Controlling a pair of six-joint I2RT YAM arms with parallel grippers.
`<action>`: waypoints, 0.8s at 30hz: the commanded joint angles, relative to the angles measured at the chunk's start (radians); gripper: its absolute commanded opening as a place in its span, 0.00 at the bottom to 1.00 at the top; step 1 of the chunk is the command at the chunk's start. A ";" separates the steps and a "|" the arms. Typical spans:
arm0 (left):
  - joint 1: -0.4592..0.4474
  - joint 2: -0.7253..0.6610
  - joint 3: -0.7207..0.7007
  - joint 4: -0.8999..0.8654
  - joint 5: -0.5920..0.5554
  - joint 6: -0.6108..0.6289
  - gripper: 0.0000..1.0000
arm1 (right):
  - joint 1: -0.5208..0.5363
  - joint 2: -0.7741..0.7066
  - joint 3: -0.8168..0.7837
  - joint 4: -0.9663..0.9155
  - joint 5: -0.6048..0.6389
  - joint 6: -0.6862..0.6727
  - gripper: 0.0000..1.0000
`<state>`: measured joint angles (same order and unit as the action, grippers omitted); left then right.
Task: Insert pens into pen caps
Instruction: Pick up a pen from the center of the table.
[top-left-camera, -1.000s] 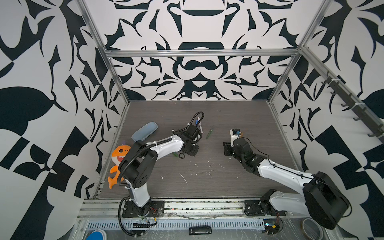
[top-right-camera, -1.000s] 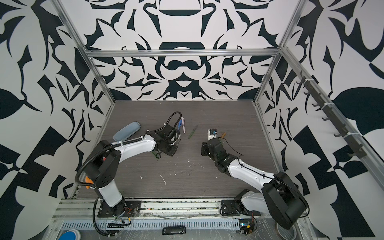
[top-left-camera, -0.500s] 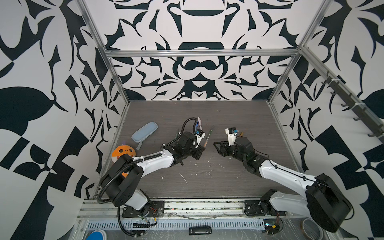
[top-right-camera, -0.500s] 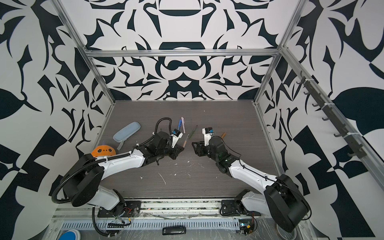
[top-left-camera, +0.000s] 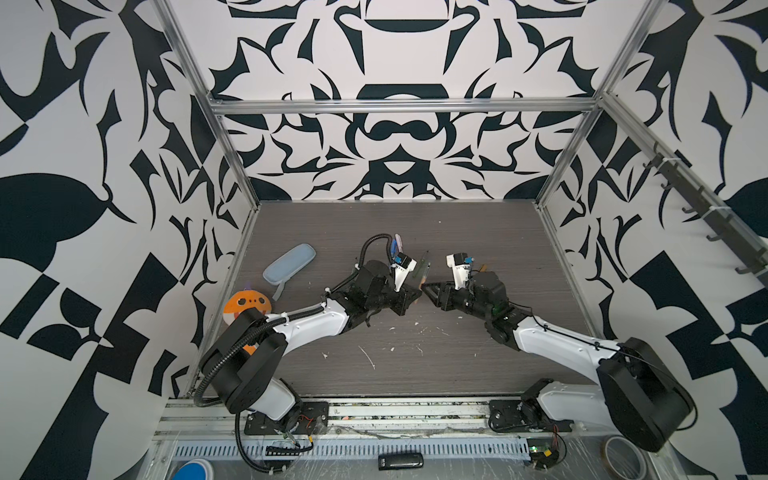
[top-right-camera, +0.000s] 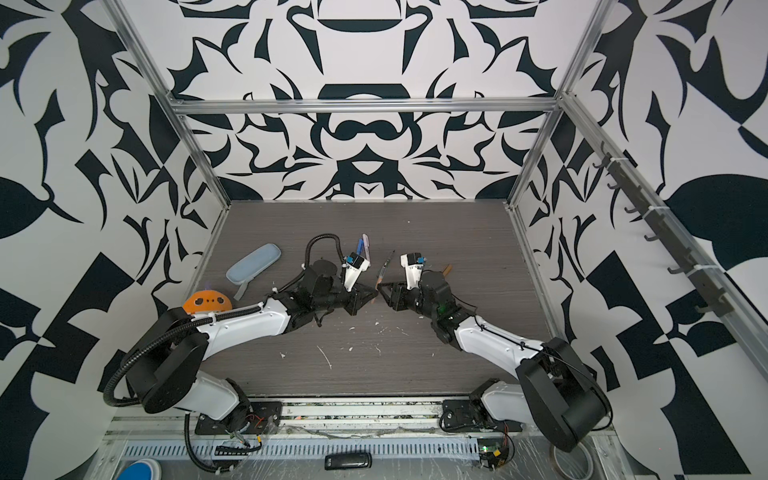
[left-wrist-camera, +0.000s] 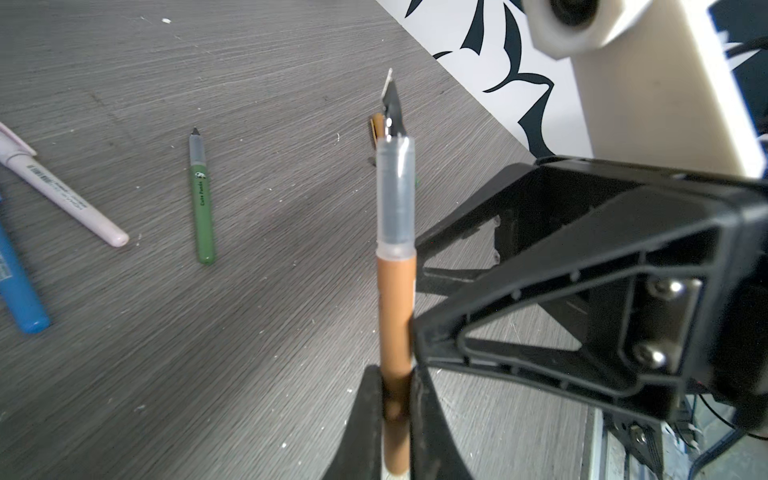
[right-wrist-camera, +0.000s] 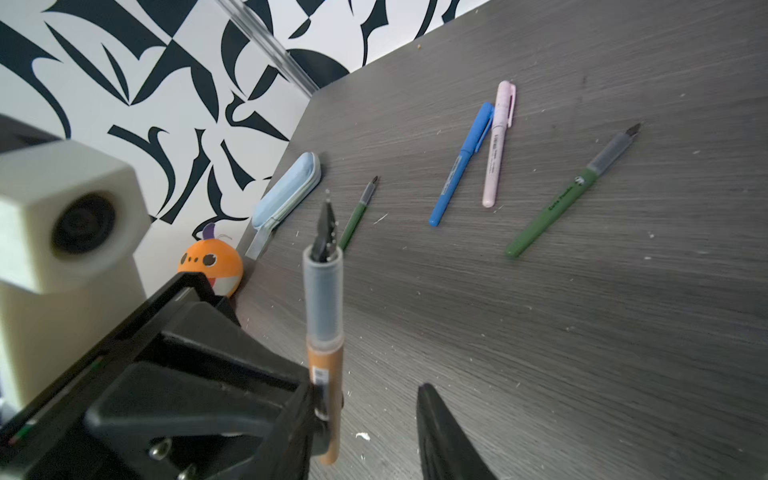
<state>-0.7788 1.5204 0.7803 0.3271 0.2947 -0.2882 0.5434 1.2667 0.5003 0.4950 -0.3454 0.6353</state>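
now, you are watching two arms meeting where a second ago they were standing well apart, each on its own side of the table (right-wrist-camera: 582, 332). both top views are showing the tips of the left gripper (left-wrist-camera: 395, 386) and the right gripper (top-left-camera: 428, 287) nose to nose above the middle. judging by that, you are working a handover or a re-grip of the orange-brown pen (left-wrist-camera: 395, 307), so that it is getting lined up for its cap. the left gripper is staying clenched on the lower barrel, holding the pen upright in the air with its bare dark nib pointing up. the right gripper is standing with its jaws parted. in the right wrist view one finger (right-wrist-camera: 440, 428) is sitting clear of the barrel, while the left wrist view is showing another finger's tip right against it. you cannot tell whether that tip is pressing or only lying beside, so you should be treating that side as not yet gripping. the orange-brown cap (left-wrist-camera: 376, 129) is lying on the table beyond the pen, untouched. the blue pen (right-wrist-camera: 459, 166) and the pink pen (right-wrist-camera: 496, 145) are lying side by side wearing caps, while a green pen (right-wrist-camera: 552, 208) and a second green pen (right-wrist-camera: 357, 212) are lying bare-tipped.
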 joint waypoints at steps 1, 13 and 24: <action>-0.013 0.012 0.005 0.038 0.046 -0.010 0.00 | -0.009 -0.004 -0.007 0.068 -0.031 0.024 0.37; -0.030 0.027 0.020 0.043 0.101 -0.005 0.00 | -0.022 -0.004 -0.021 0.103 -0.041 0.053 0.18; -0.031 0.050 0.031 0.020 0.125 -0.008 0.32 | -0.027 -0.005 -0.024 0.111 -0.054 0.059 0.00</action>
<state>-0.8047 1.5505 0.7853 0.3473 0.3824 -0.2935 0.5209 1.2671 0.4774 0.5522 -0.4068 0.6968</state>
